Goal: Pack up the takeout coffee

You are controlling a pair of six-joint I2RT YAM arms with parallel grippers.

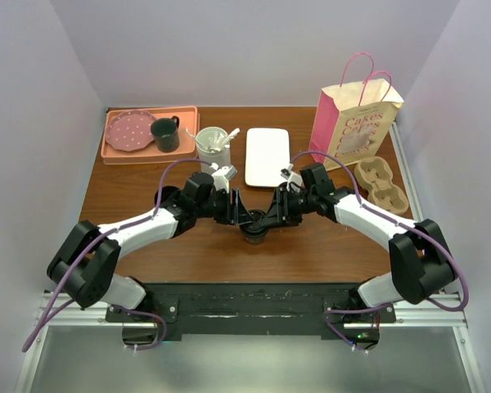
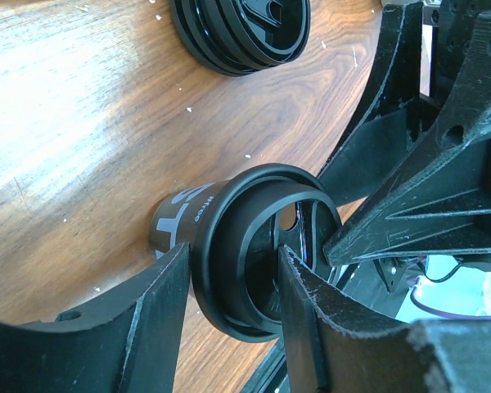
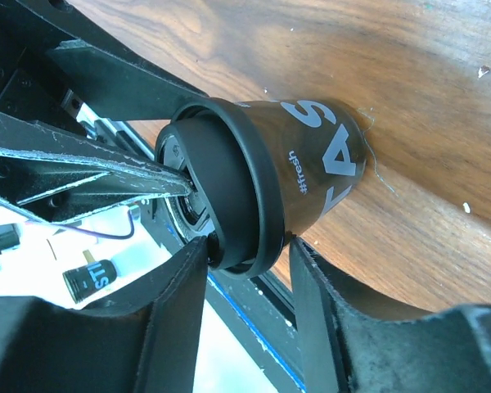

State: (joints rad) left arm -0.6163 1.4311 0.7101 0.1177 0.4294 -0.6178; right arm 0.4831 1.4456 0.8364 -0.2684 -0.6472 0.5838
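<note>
On the table (image 1: 147, 184) | black lidded cup (image 3: 311, 164), pale lettering | left pincer (image 2: 233, 270), right pincer (image 3: 247, 252) grip it

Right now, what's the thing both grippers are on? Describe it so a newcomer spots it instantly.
On the brown table, look at the centre near the front edge, where the left gripper and right gripper meet. Between their fingers stands a black takeout cup with a black lid and pale lettering. Unlike the dark mug on the pink tray, it has no handle.
</note>
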